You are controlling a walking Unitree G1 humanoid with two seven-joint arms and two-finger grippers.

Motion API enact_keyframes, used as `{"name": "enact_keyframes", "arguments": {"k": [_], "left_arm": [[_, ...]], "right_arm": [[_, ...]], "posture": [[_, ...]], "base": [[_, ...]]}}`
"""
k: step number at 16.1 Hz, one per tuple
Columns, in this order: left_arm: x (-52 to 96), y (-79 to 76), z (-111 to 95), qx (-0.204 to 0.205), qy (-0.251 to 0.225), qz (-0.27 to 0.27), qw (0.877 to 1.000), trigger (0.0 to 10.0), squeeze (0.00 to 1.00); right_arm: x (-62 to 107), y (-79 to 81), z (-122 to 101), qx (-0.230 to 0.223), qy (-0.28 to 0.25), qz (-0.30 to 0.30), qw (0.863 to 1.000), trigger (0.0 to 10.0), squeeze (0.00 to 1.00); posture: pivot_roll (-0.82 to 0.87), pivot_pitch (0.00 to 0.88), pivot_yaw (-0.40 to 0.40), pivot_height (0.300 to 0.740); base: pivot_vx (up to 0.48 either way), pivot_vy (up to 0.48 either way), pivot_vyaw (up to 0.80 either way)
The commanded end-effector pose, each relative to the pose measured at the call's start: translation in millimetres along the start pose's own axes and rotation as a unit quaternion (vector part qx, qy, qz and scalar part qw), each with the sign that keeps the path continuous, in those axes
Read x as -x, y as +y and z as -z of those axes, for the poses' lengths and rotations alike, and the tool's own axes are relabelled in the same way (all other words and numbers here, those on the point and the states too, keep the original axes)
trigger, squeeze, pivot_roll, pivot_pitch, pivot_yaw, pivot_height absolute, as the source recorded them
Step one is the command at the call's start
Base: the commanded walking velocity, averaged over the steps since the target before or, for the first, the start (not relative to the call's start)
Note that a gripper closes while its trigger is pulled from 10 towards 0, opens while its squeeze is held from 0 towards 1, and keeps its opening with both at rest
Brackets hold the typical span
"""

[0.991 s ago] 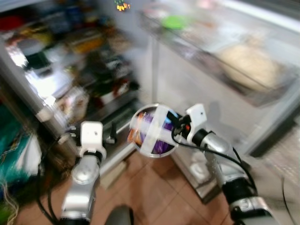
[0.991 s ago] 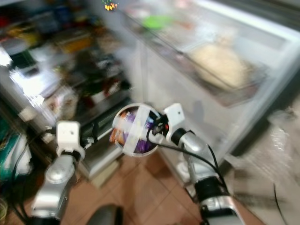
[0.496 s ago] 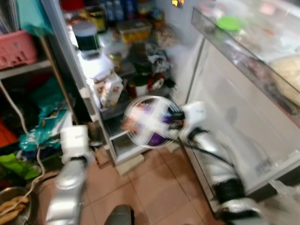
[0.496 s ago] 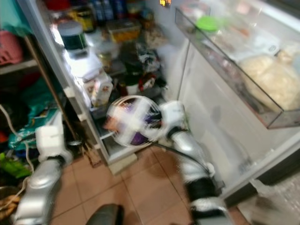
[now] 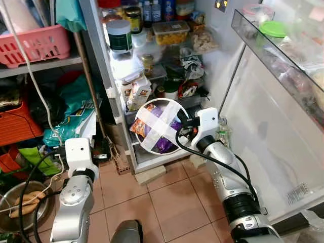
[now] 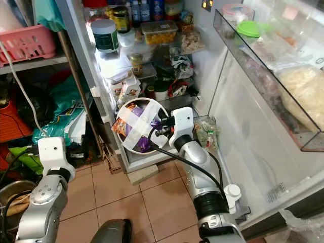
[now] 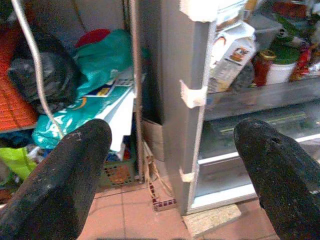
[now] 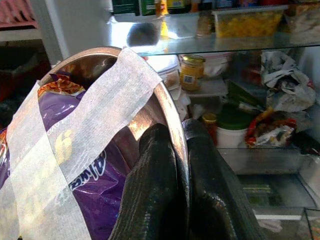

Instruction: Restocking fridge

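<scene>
Bowl (image 5: 158, 126) of purple snack packets, taped across with white strips, hangs just in front of the fridge's lower shelves (image 5: 167, 104), mouth tilted toward the camera. Right end effector (image 8: 172, 165) pinches its rim, one finger inside, one outside. Fridge interior lies directly beyond the bowl. Left end effector (image 7: 170, 165), spread wide and empty, sits lower, beside the fridge's left wall.

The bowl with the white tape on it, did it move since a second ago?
Mostly the camera swung round to face the open fridge, so everything shifted in view. The right gripper still pinches the rim of the taped bowl, holding it tilted on its side in front of the lower shelves, as before. The left gripper stays open and holds nothing. Nothing was let go.
</scene>
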State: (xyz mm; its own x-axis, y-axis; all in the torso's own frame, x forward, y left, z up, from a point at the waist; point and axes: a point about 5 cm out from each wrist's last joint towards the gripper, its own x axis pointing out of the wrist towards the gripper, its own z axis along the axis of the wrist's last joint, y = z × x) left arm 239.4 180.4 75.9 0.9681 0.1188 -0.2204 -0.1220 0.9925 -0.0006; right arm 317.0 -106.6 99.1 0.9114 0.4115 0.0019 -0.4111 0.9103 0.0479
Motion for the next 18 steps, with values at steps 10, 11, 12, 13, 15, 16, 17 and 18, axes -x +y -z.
{"name": "enact_keyframes", "arguments": {"k": [10,11,12,13,15,16,17,18], "left_arm": [[1.5,1.5,-3.2,0.000,0.001,0.005,1.000,10.0,0.00],[1.3,1.5,-3.4,0.000,0.001,0.004,1.000,10.0,0.00],[1.1,1.1,-3.5,0.000,0.001,0.004,1.000,10.0,0.00],[1.0,0.9,-3.6,0.001,0.000,0.004,1.000,10.0,0.00],[0.1,-0.1,-4.0,0.000,0.000,0.004,1.000,10.0,0.00],[0.0,-0.3,-4.1,0.001,0.001,0.004,1.000,10.0,0.00],[0.1,-0.4,-4.0,0.001,0.002,0.003,1.000,10.0,0.00],[0.2,-0.9,-4.0,0.001,0.002,0.003,1.000,10.0,0.00]], "right_arm": [[-12.3,-0.9,-15.7,-0.023,-0.015,0.045,0.999,10.0,0.00],[-13.6,-0.4,-16.3,-0.023,-0.015,0.045,0.999,10.0,0.00],[-16.2,2.2,-18.0,-0.026,-0.017,0.042,0.999,10.0,0.00],[-17.2,3.9,-19.0,-0.025,-0.018,0.037,0.999,10.0,0.00],[-18.9,9.1,-21.1,-0.009,-0.025,0.015,1.000,10.0,0.00],[-18.8,9.7,-21.1,-0.006,-0.024,0.013,1.000,10.0,0.00],[-18.7,10.4,-21.1,-0.004,-0.023,0.011,1.000,10.0,0.00],[-18.6,11.3,-20.8,0.000,-0.023,0.008,1.000,10.0,0.00]], "posture": [[0.11,0.000,0.033,0.740],[0.11,0.000,0.033,0.740],[0.11,0.000,0.033,0.740],[0.11,0.000,0.033,0.740],[0.11,0.000,0.031,0.740],[0.11,0.000,0.030,0.740],[0.11,0.000,0.030,0.740],[0.11,0.000,0.029,0.740]], "base": [[0.292,0.000,0.00],[0.296,0.000,0.00],[0.289,0.000,0.00],[0.274,0.000,0.00],[0.246,0.000,0.00],[0.000,0.000,0.47],[0.000,0.000,0.79],[0.000,0.000,0.80]]}}
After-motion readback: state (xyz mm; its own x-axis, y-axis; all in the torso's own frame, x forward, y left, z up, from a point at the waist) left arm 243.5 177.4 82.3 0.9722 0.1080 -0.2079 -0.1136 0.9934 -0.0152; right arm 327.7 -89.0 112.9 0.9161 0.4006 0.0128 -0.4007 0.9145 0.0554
